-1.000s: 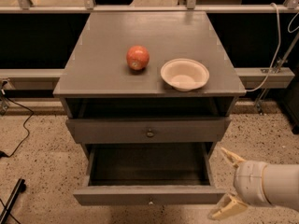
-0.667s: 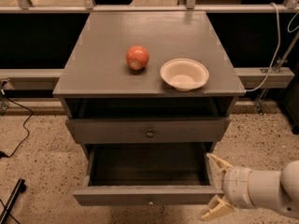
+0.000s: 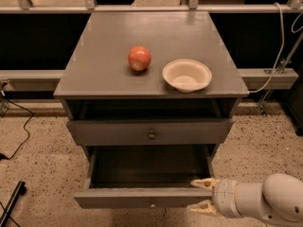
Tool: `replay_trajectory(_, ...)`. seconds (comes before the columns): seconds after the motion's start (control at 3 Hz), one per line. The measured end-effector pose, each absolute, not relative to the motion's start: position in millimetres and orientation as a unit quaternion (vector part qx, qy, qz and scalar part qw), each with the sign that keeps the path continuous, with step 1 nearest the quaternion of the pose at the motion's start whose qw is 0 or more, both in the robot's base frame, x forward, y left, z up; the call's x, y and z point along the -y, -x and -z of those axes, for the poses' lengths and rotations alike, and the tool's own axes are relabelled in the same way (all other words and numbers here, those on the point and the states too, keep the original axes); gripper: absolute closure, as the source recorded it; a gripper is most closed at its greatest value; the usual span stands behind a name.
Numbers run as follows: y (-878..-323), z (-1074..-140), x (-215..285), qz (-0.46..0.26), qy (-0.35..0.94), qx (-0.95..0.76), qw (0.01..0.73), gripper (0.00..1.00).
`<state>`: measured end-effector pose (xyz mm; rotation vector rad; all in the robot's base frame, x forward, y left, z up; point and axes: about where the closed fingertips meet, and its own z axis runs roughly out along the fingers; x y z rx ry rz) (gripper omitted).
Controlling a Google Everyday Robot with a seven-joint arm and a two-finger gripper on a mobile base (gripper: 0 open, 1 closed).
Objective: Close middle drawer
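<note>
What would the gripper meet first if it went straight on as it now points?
Probably the right end of the middle drawer front, just ahead of the gripper; depth is unclear.

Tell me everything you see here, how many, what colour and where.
cabinet: one, grey, centre
apple: one, red, on cabinet top, left of bowl
bowl: one, cream, on cabinet top, right side
top drawer: one, grey, dark knob
middle drawer: one, grey, pulled far out, below top drawer
cables: two, black far left, white far right
arm: one, white, bottom right
gripper: one, cream fingers open, at middle drawer's right front end
</note>
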<state>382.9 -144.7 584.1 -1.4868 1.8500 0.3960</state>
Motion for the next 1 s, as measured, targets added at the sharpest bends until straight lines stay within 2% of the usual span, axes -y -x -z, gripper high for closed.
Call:
replay_trajectory(0.67, -380.1, -558.3, 141.2, -0.166, 0.567, -0.722, 0.361, 0.88)
replay_trajectory(1.0, -380.1, -556.2, 141.2, -0.167, 0.566, -0.723, 0.359, 1.00)
